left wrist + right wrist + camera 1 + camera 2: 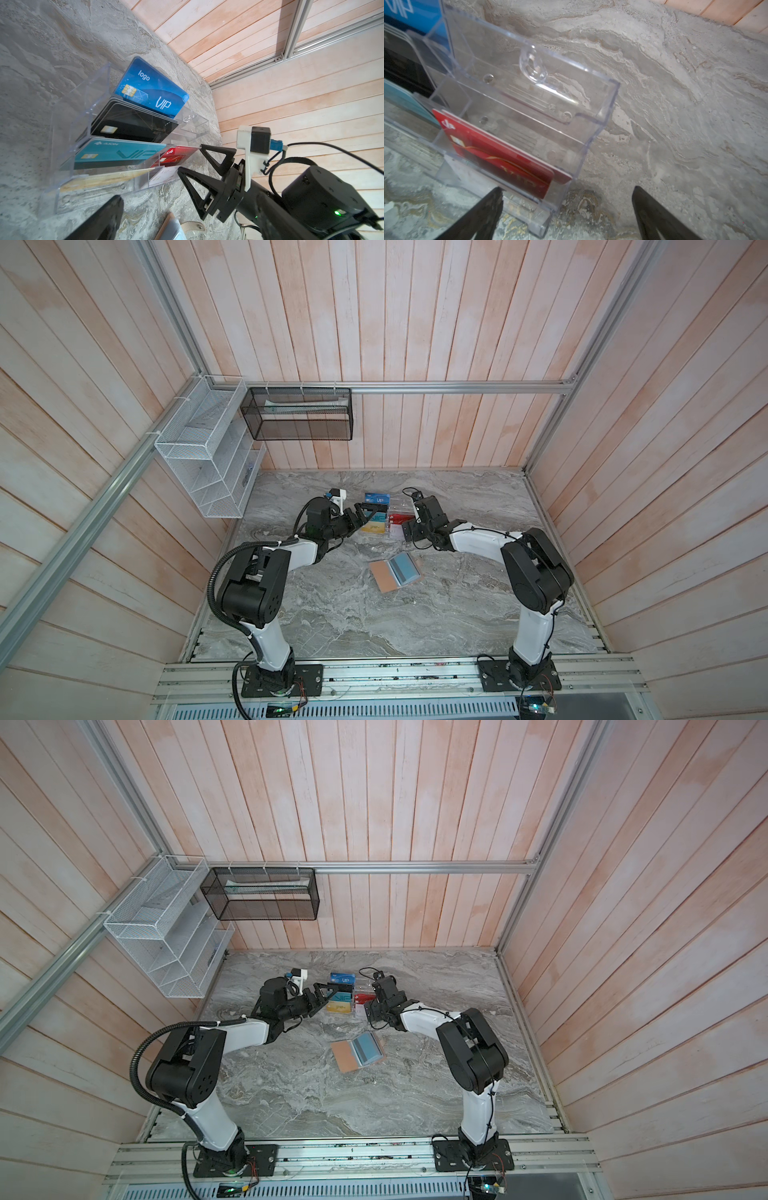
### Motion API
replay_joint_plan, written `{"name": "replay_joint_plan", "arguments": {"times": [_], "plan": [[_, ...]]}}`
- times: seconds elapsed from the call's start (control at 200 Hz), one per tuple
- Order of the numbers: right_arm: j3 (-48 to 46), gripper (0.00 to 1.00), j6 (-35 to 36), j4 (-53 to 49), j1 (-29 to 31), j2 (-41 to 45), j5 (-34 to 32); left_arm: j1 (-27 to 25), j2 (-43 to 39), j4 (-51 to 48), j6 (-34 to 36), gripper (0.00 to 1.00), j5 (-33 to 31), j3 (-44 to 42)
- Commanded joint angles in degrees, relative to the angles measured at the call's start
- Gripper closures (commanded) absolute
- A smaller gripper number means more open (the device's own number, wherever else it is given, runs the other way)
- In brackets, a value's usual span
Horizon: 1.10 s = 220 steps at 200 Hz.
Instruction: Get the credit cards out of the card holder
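The card holder (384, 576) lies open on the marble table in both top views, a tan-pink booklet (345, 1058). A blue-grey credit card (406, 569) with a darker stripe sits in its right-hand sleeve page. In the left wrist view only the card holder's corner (166, 228) and strap tab show. My left gripper (360, 511) is open at the left end of a clear acrylic stand (390, 526); both fingers show in its wrist view. My right gripper (566, 190) is open and empty, straddling the stand's near corner. Both grippers are farther back than the card holder.
The acrylic stand (83, 99) holds a blue VIP card (149, 89), a black card (133, 122), a teal VIP card (120, 153), a red card (500, 153) and pale cards. A white wire basket (199, 448) and a black mesh basket (299, 414) hang on the walls.
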<state>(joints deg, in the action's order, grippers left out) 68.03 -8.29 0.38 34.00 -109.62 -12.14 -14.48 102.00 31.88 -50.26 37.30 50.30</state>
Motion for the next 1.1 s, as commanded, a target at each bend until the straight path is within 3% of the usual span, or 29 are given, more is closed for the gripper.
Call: {"name": "replay_joint_plan", "arguments": {"times": [0.0,0.47,1.095], "plan": [[1.5,0.02,-1.5,0.3,0.3,0.2,-0.2,-0.3,0.8,1.7,0.0,0.00,0.8,-0.8],[3.5,0.02,-2.2,1.6,0.8,-0.2,2.2,-0.6,1.3,2.2,-0.3,0.00,0.8,-0.9],[5.7,0.02,-3.1,-0.2,0.9,-3.8,-4.0,-0.6,1.4,2.2,-0.3,0.00,1.0,-0.7]]}}
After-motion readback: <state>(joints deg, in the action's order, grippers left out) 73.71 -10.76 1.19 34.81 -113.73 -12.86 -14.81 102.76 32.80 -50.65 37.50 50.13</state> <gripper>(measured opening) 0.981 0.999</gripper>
